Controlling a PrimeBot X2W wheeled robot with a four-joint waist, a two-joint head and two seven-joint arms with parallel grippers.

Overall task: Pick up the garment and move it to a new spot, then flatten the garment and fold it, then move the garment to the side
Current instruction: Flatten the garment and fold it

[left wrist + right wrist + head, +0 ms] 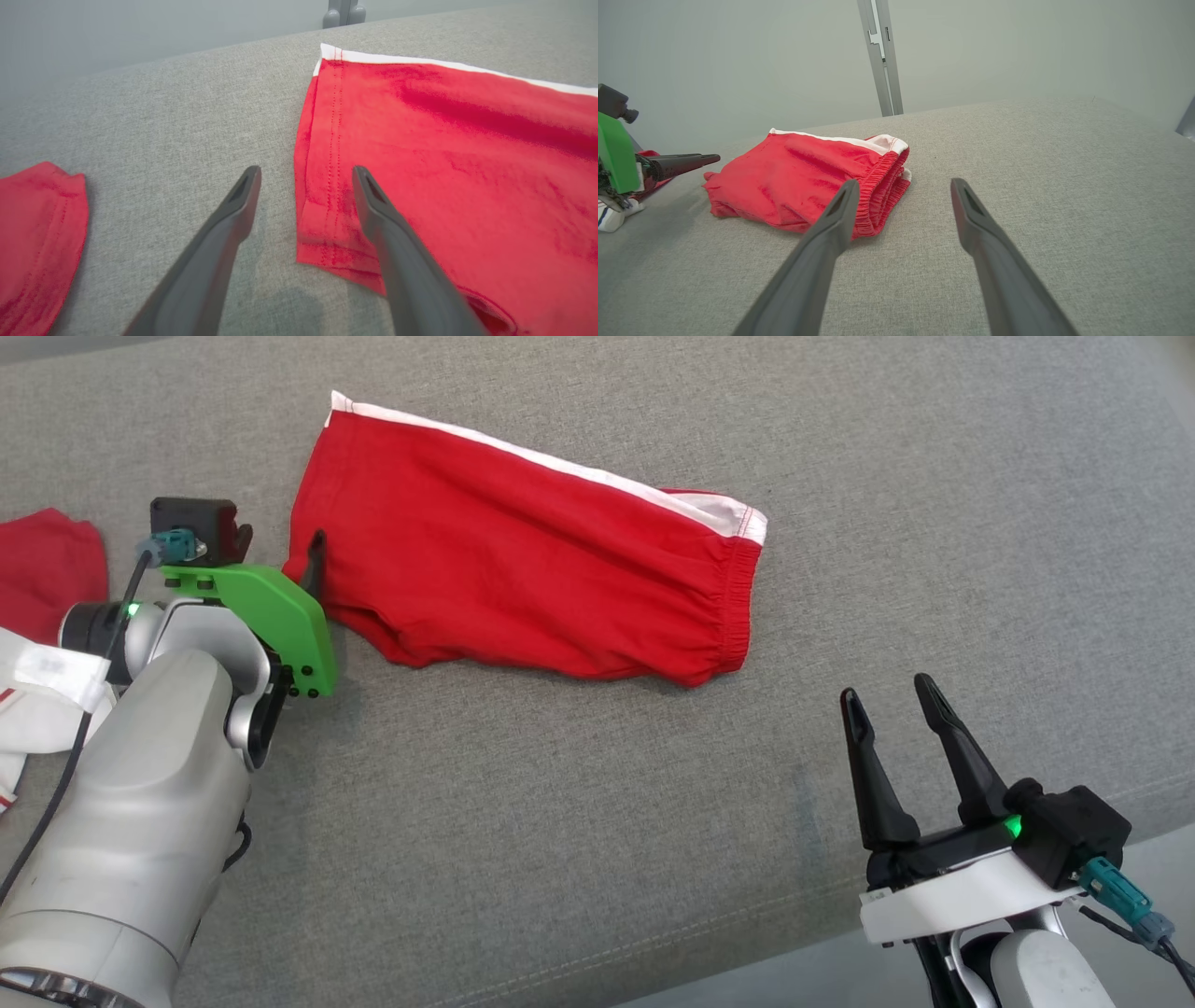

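The garment [523, 579] is a pair of red shorts with a white side stripe and an elastic waistband. It lies folded and flat on the grey fabric surface [560, 821]. My left gripper [280, 546] is open at the garment's left hem. In the left wrist view my left gripper [306, 173] straddles that hem, with one finger over the red cloth [444, 163] and the other over bare surface. My right gripper [887, 691] stands open near the front right, apart from the garment and holding nothing. The right wrist view has the waistband end [882, 186] beyond my right gripper [904, 183].
Another red cloth [47, 569] lies at the far left, with a white cloth [37, 700] below it beside my left forearm. The surface's front edge [840, 933] runs close to my right gripper. A metal post [882, 56] stands behind the far edge.
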